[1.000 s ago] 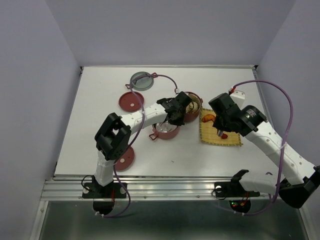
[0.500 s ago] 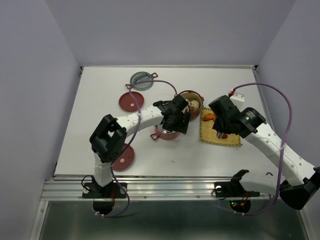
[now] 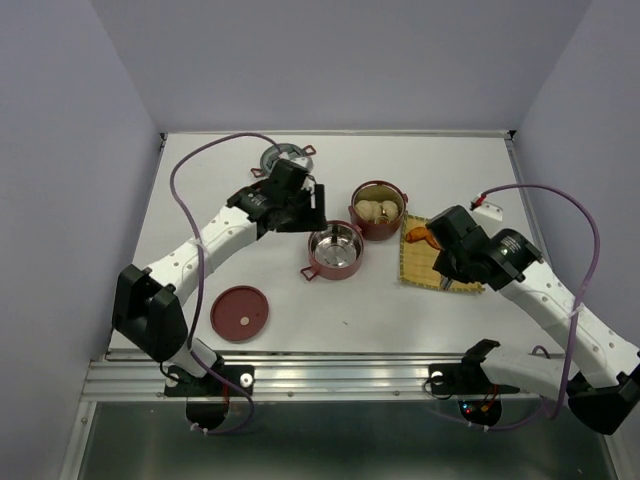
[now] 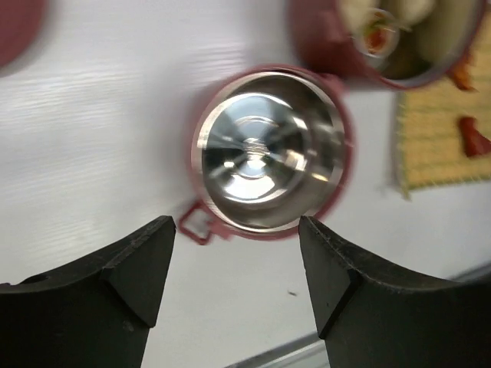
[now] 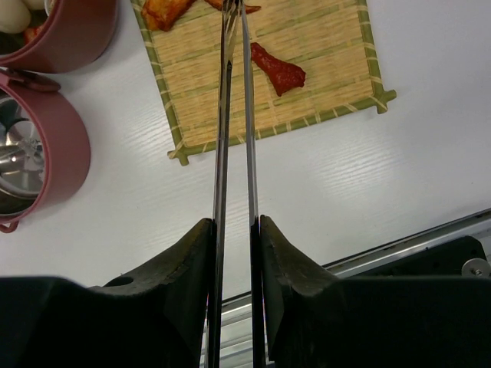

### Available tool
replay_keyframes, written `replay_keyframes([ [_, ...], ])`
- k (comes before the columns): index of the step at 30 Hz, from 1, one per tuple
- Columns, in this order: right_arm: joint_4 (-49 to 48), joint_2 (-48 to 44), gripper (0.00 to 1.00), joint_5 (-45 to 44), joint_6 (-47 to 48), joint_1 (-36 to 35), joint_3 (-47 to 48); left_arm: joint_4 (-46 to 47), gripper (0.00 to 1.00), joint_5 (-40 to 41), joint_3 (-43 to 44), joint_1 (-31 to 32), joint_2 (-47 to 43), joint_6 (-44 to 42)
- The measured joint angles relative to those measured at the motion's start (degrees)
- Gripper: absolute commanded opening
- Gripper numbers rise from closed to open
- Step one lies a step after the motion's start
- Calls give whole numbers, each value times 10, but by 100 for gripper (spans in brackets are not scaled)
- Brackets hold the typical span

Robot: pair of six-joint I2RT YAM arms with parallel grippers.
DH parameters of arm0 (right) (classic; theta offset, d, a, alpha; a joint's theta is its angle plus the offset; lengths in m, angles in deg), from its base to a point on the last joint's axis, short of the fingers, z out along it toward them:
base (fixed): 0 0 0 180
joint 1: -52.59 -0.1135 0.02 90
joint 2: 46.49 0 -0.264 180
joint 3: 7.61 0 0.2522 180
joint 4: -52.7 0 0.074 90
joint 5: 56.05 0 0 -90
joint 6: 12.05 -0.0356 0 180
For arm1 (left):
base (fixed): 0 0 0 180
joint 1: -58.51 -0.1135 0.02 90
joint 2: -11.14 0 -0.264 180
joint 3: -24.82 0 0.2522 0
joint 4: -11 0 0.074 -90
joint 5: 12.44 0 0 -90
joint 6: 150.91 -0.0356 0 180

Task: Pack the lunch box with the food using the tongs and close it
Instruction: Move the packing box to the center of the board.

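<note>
Top view bright, evenly lit, diffuse: only soft shadows on table. Left wrist view smeared by motion blur — white glare streaks inside steel bowl. Right wrist view sharp on mat and tongs; near foreground dark.

Of 2 red bowls, the empty red bowl stands upright, steel inside shining. At its 1 o'clock, just beside it, the second bowl holds pale buns. At 3 o'clock lie orange and red fried pieces, with the tongs squeezed nearly together, tips among them. A flat red lid lies at 8 o'clock.
</note>
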Motion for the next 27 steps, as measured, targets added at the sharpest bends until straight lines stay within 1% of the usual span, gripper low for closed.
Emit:
replay_keyframes([
  [2, 7, -10, 36, -1, -10, 0, -10, 14, 77, 2, -42, -61, -5, 1],
  [4, 11, -17, 36, -1, -18, 0, -20, 28, 76, 8, -80, -109, 3, 4],
  [5, 14, -22, 36, 0, -24, 0, -28, 33, 75, 9, -97, -127, 11, 7],
  [7, 21, -26, 37, 0, -35, 0, -39, 46, 74, 7, -115, -140, 28, 13],
  [11, 25, -34, 40, 2, -47, 0, -53, 81, 73, -3, -129, -140, 68, 26],
  [19, 29, -37, 40, 1, -55, 0, -54, 144, 72, -35, -141, -132, 114, 37],
  [27, 20, -24, 41, 2, -52, 0, -53, 154, 71, -44, -136, -75, 145, 38],
])
